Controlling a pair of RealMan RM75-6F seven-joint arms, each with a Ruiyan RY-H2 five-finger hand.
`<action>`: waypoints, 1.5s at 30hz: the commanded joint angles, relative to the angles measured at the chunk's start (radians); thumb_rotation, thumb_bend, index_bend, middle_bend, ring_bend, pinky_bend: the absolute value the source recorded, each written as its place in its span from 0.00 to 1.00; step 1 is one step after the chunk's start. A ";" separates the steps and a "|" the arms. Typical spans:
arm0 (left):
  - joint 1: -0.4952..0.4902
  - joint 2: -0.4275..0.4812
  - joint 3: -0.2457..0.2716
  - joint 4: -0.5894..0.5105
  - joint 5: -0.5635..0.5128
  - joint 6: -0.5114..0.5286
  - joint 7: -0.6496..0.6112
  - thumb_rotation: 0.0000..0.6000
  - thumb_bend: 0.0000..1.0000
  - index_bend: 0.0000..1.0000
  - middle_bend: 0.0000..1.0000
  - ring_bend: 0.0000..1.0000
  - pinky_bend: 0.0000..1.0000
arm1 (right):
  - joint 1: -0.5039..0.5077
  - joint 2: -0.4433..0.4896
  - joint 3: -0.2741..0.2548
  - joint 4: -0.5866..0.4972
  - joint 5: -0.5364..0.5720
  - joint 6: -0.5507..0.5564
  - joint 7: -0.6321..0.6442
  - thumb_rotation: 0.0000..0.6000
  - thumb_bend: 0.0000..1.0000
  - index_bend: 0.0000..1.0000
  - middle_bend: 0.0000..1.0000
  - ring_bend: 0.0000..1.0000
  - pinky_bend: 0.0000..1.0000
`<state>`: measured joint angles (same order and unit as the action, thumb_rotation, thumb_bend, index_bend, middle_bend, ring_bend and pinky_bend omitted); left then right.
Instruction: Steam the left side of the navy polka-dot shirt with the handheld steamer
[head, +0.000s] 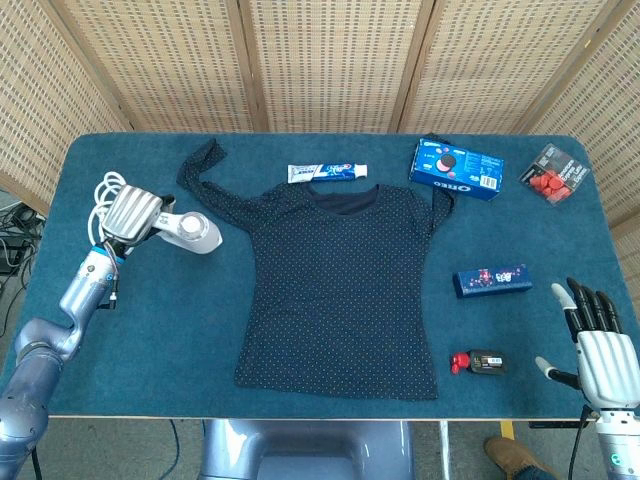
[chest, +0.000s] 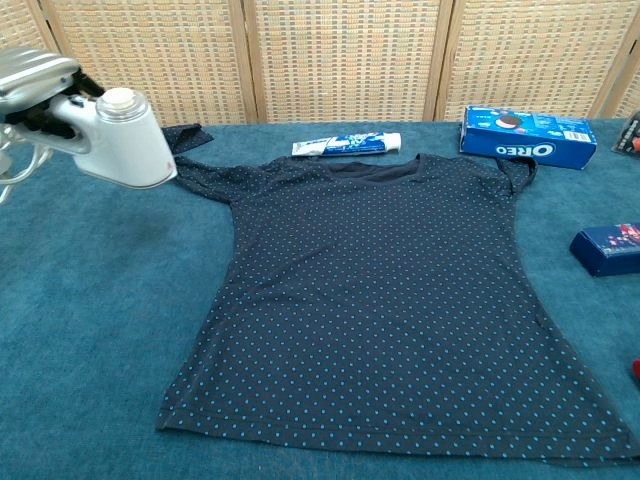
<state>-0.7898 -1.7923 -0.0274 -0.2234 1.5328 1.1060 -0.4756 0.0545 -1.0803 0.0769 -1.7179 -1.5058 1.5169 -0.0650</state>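
Worktop (head: 120, 330): blue cloth, wicker screens behind.
Box (chest: 528, 136): reads "OREO".
Left hand (head: 128, 213): fingers grasping steamer (head: 190, 231), beside shirt (head: 345, 290).
Right hand (head: 597, 345): fingers released, spread.

Left hand (head: 130, 212) clenched and raised; right hand (head: 603, 355) spread open.

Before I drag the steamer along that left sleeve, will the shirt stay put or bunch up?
Probably bunches. The shirt looks like thin, floppy fabric lying loose on the cloth-covered table, with nothing pinning it. The left sleeve is narrow and already crooked, so it would likely drag. The right hand rests far away, so it cannot hold the hem.
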 joint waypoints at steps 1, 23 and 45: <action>0.020 -0.012 -0.018 0.020 -0.031 -0.075 -0.015 1.00 0.72 1.00 0.91 0.82 0.93 | 0.002 -0.006 0.000 -0.001 0.003 -0.005 -0.011 1.00 0.00 0.03 0.00 0.00 0.00; -0.028 -0.073 0.035 0.030 0.007 -0.282 -0.051 1.00 0.00 0.17 0.16 0.23 0.38 | 0.020 -0.021 0.010 0.024 0.051 -0.049 -0.019 1.00 0.00 0.03 0.00 0.00 0.00; 0.068 0.224 0.060 -0.483 0.013 -0.148 -0.019 1.00 0.00 0.00 0.00 0.00 0.00 | 0.005 0.002 -0.011 -0.007 -0.006 -0.014 0.006 1.00 0.00 0.03 0.00 0.00 0.00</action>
<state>-0.7551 -1.6489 0.0328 -0.5843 1.5569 0.9281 -0.5502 0.0601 -1.0795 0.0669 -1.7234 -1.5103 1.5013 -0.0606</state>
